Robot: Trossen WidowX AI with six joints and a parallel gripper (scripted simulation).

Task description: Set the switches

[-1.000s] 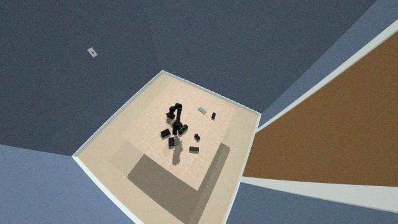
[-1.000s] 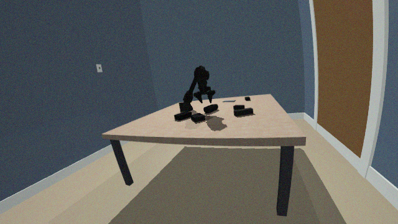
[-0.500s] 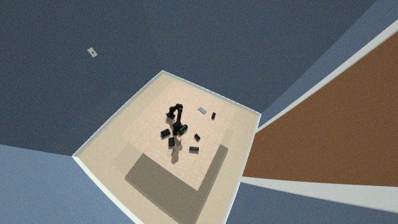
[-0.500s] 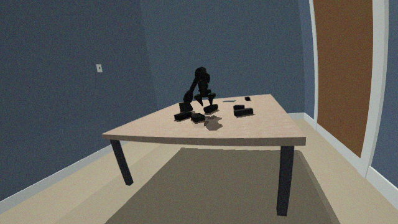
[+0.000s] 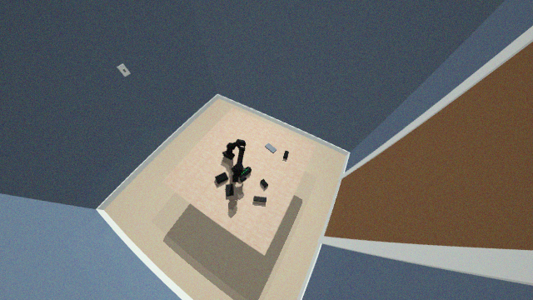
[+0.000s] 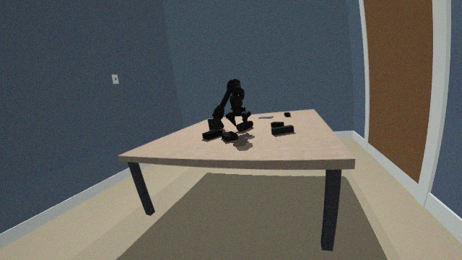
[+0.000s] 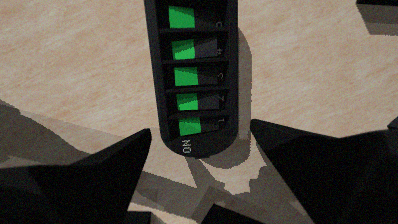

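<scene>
Pinkish bench top (image 5: 208, 137) (image 6: 173, 148) (image 7: 75, 60): under the gripper
Gripper (image 5: 240, 179) (image 6: 238, 117) (image 7: 201, 128): spread wide, holding nothing
Controller unit (image 5: 246, 172) (image 6: 245, 126) (image 7: 197, 145): just beyond the fingertips, switches up
Handling: probably rigid, light; rockers may tip
Hold: long side walls, below the rockers

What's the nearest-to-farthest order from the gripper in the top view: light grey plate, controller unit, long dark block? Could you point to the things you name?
1. Controller unit (image 5: 246, 172) (image 6: 245, 126) (image 7: 195, 75), right beside the gripper (image 5: 240, 178) (image 6: 240, 122) (image 7: 200, 125).
2. Long dark block (image 5: 260, 199) (image 6: 283, 130), lower right in that view.
3. Light grey plate (image 5: 271, 147) (image 6: 266, 117), upper right.
</scene>
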